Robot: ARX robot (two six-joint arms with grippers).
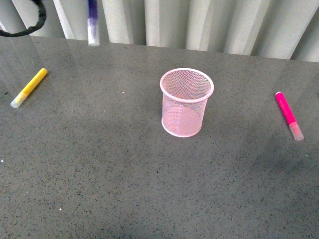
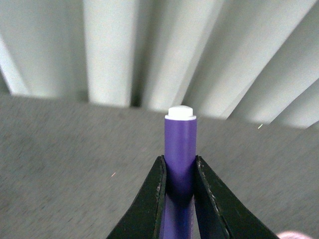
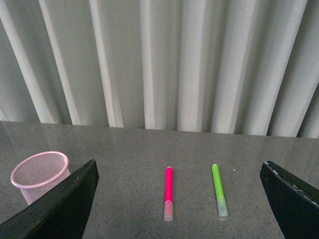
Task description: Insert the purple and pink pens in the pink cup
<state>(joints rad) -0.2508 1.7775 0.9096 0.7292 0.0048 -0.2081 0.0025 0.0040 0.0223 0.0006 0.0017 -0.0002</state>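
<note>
The pink cup (image 1: 187,102) stands upright in the middle of the grey table; it also shows in the right wrist view (image 3: 40,174). My left gripper (image 2: 180,167) is shut on the purple pen (image 2: 180,149), white end pointing up. In the front view the purple pen (image 1: 92,22) hangs upright, cap down, high at the back left, well left of the cup. The pink pen (image 1: 288,114) lies on the table right of the cup, and shows in the right wrist view (image 3: 168,191). My right gripper (image 3: 179,199) is open and empty, raised above the table.
A yellow marker (image 1: 30,87) lies at the far left of the table. A green marker (image 3: 219,189) lies beside the pink pen, on the side away from the cup. A pale pleated curtain (image 1: 209,22) closes off the back of the table. A black cable (image 1: 30,25) loops at the top left.
</note>
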